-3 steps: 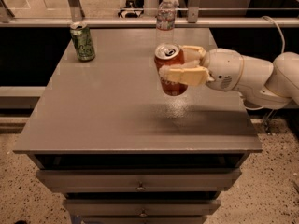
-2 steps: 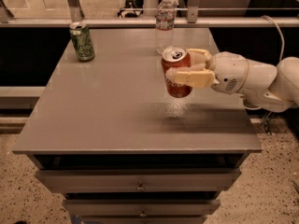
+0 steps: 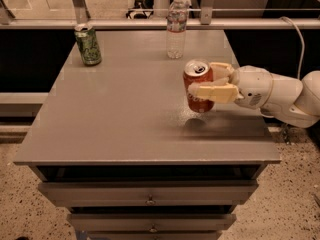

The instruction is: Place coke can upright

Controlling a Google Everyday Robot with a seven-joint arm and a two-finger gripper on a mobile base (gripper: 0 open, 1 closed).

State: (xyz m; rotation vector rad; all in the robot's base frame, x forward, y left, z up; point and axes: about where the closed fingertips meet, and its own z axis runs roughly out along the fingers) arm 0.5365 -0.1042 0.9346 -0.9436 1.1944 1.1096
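The coke can (image 3: 196,79) is red-orange with a silver top and pull tab. It stands upright in my gripper (image 3: 202,81), right of the middle of the grey table top (image 3: 125,119). The gripper comes in from the right on a white arm. Its cream fingers (image 3: 215,91) are shut on the can's sides. The can's base is just above the table surface, with its shadow right below it.
A green can (image 3: 88,44) stands at the table's far left corner. A clear plastic water bottle (image 3: 176,26) stands at the far edge, behind the coke can. A metal rail runs behind the table. Drawers are below the front edge.
The gripper has lowered the coke can toward the table and shifted it slightly right. The can has stayed upright in the fingers.
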